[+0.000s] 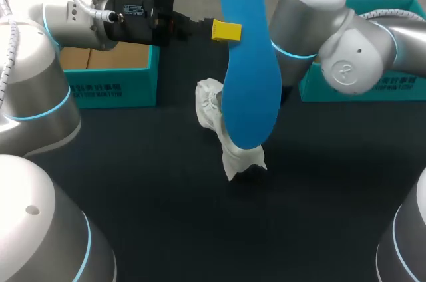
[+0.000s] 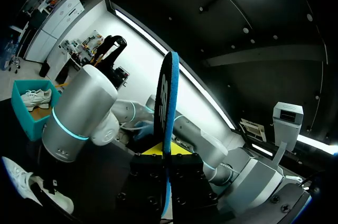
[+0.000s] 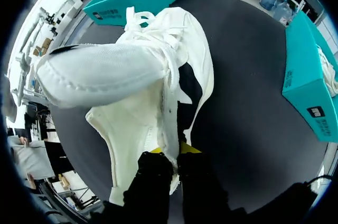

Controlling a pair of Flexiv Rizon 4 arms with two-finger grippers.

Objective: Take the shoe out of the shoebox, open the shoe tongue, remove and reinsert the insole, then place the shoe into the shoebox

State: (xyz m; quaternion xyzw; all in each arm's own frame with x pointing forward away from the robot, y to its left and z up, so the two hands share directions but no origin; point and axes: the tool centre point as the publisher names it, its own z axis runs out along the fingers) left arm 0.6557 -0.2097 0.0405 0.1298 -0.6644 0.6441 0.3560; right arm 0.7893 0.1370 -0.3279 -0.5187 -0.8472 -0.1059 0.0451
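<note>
A long blue insole [image 1: 247, 76] stands upright above the table's middle, with my left gripper [image 1: 226, 31] shut on its edge near the upper end. In the left wrist view the insole [image 2: 167, 108] shows edge-on between the fingers of that gripper [image 2: 167, 152]. Below and behind it, a white shoe [image 1: 216, 119] is lifted and tilted. My right gripper [image 3: 171, 152] is shut on the rim of the shoe [image 3: 142, 86], whose tongue is folded outward and whose laces hang loose. In the head view the insole hides the right gripper.
An open teal shoebox [image 1: 113, 86] stands at the back left. A second teal box [image 1: 373, 86] at the back right holds another white shoe [image 3: 330, 76]. The black table [image 1: 200, 229] lies underneath.
</note>
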